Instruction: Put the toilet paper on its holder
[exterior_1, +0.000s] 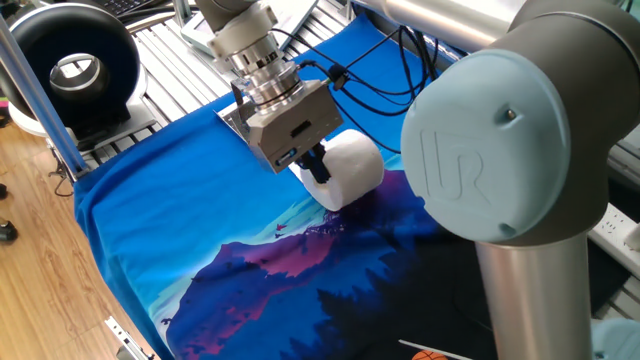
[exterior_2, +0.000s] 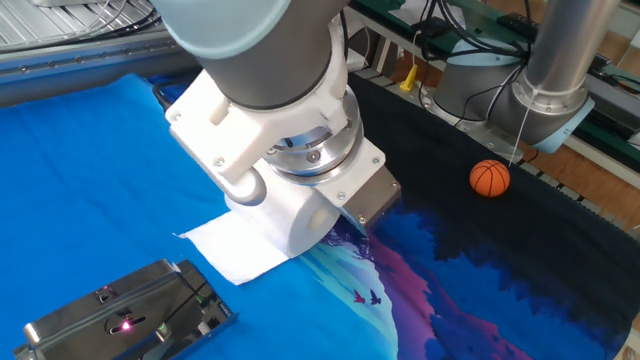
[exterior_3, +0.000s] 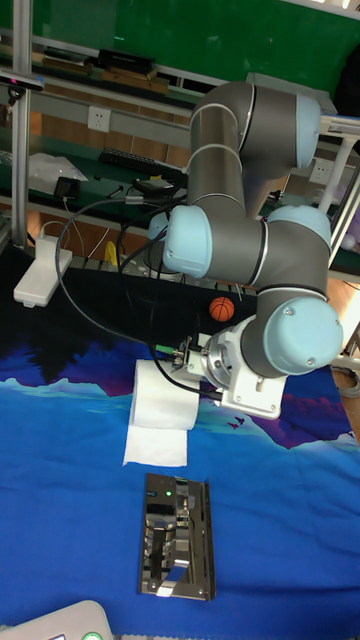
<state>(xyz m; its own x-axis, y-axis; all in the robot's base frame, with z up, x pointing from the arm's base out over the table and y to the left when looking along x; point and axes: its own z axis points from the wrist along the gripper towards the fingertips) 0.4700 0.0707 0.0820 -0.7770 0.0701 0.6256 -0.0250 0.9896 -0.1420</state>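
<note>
The toilet paper (exterior_1: 352, 170) is a fat white roll held low over the blue cloth, also seen in the other fixed view as the roll (exterior_2: 300, 222) and in the tall view as the roll (exterior_3: 165, 394). Its loose sheet (exterior_2: 236, 247) trails onto the cloth. My gripper (exterior_1: 317, 170) is shut on the roll, one black finger (exterior_1: 318, 168) pressing on its near end; the other finger is hidden. The holder (exterior_2: 128, 313), a shiny silver metal plate, lies flat on the cloth a short way from the roll, in the tall view as the holder (exterior_3: 177, 536) just below the sheet.
A small orange ball (exterior_2: 490, 178) rests on the dark part of the cloth to the right. A white pendant (exterior_3: 60, 626) shows at the tall view's bottom left corner. A black round device (exterior_1: 75, 62) stands beyond the cloth's far left edge. Cables (exterior_1: 370, 70) run behind the gripper.
</note>
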